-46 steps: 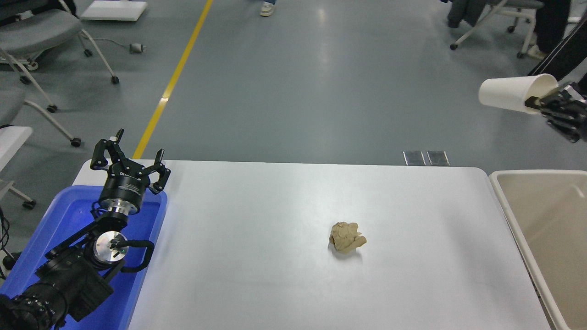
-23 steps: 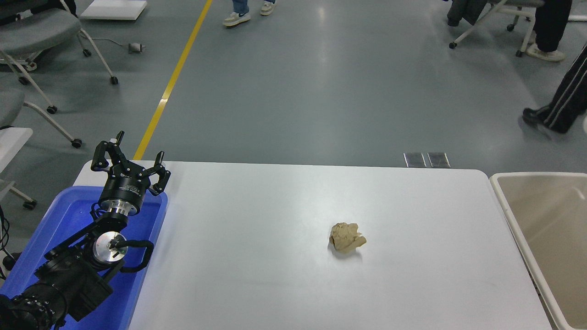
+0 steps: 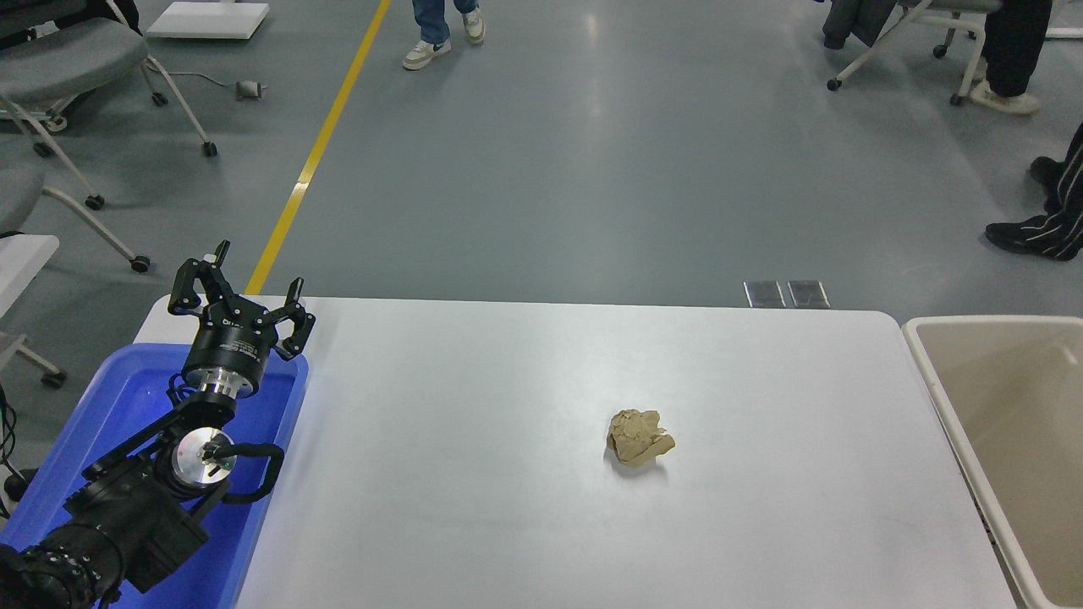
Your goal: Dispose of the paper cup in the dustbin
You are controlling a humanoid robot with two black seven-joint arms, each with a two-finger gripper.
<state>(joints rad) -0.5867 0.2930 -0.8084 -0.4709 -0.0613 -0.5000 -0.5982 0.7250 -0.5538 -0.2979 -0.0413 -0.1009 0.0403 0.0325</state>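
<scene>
Head view: left gripper sits over the blue plastic tub, its fingers spread wide, holding nothing. Far right of those fingers stands the smooth beige dustbin. Between them, a crumpled tan paper ball lies on the white table. Shiny grey floor behind.

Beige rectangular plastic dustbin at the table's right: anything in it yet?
Cannot tell. The visible part of the beige rectangular plastic dustbin shows only bare inner walls and no paper cup, but most of the bin lies outside the frame.
</scene>
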